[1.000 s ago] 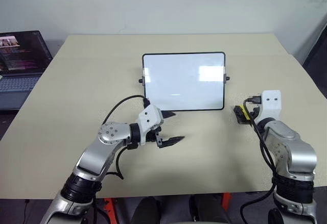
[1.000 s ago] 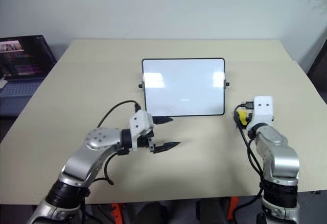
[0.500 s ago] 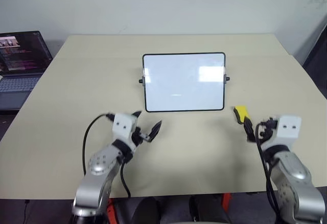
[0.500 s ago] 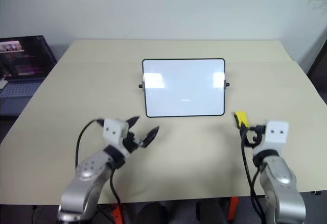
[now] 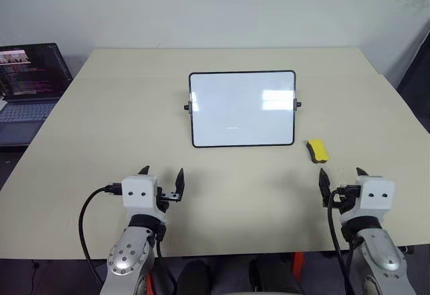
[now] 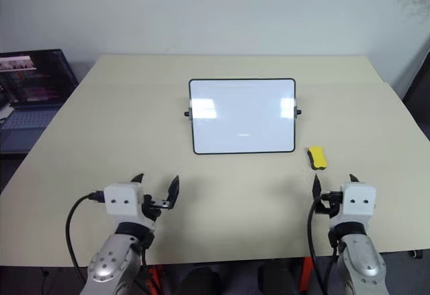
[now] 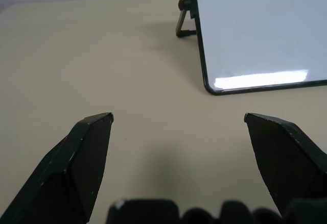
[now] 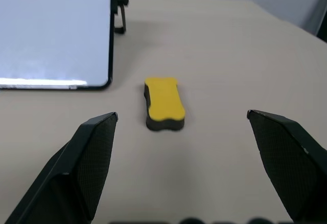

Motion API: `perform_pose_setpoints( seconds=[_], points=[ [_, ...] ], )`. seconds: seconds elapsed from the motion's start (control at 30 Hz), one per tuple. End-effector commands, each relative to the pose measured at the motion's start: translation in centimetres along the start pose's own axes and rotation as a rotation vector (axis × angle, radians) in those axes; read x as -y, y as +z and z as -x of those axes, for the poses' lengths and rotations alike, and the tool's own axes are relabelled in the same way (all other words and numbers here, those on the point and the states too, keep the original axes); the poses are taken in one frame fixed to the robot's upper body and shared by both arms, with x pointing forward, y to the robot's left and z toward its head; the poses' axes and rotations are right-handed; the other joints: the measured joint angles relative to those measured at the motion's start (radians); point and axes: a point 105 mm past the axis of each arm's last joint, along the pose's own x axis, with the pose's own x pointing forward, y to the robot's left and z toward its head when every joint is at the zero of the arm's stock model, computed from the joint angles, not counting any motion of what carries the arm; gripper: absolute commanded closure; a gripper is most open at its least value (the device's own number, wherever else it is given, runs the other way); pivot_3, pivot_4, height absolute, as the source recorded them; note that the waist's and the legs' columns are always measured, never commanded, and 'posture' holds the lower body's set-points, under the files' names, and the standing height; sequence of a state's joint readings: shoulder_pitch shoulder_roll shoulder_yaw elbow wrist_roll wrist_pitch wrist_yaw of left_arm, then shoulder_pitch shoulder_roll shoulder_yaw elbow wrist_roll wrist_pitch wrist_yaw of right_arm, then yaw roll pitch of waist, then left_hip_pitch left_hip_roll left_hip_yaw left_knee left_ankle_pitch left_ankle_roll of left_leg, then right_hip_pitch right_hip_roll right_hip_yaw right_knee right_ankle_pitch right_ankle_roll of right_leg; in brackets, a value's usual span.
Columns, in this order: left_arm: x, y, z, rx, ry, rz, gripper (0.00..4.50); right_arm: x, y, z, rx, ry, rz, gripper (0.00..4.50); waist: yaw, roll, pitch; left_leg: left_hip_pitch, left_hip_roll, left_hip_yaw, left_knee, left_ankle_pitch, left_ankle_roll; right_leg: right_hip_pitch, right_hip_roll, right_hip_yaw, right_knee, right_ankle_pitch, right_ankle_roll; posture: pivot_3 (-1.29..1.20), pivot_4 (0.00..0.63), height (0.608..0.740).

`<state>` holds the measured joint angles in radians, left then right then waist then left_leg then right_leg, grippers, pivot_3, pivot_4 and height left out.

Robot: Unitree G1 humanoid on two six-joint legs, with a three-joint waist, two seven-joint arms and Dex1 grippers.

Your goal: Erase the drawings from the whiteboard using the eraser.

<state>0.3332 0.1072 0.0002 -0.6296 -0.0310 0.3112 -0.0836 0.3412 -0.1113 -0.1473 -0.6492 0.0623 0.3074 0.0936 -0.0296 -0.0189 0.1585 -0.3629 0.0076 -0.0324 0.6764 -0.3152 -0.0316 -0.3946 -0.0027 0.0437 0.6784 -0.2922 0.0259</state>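
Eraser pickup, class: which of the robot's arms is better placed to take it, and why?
Probably the right. The yellow eraser lies on the table just ahead of the open right gripper, right of the whiteboard; the left gripper sits across the table.

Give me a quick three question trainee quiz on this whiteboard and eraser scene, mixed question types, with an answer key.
1. True or false: the eraser lies flat on the table, apart from the whiteboard.
2. Which gripper is nearer the eraser? A) left gripper B) right gripper
3. Fill in: the jaws of both grippers stand ____.

Key: 1 true; 2 B; 3 open.
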Motion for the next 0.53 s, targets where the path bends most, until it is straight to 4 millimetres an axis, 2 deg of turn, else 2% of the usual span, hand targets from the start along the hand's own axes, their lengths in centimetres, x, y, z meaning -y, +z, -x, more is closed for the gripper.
perform_pose_setpoints(
  seconds=[0.03,0.27,0.53],
  points=[
    [0.7,1.9,-0.3,0.096,-0.018,0.014,0.0,0.5,0.9,-0.1,0.075,-0.004,0.008,0.03,0.0,-0.001,0.0,0.0,0.0,0.0,0.0,0.0,0.0,0.0,0.0,0.0,0.0,0.0,0.0,0.0,0.15,0.74],
    [2.0,2.0,-1.2,0.107,-0.081,0.027,0.0,1.0,-0.2,0.8,0.065,0.034,0.011,0.03,0.0,0.0,0.0,0.0,0.0,-0.001,0.0,0.0,0.0,0.0,0.0,-0.001,0.0,0.002,-0.004,0.0,0.15,0.74],
    [3.6,1.9,-0.8,0.092,-0.121,0.058,0.0,2.2,0.5,2.2,0.076,0.042,0.08,0.03,0.001,0.0,0.0,0.0,0.0,0.0,0.0,0.0,0.0,0.0,0.0,0.0,0.0,0.0,0.0,0.0,0.15,0.74]
  ],
)
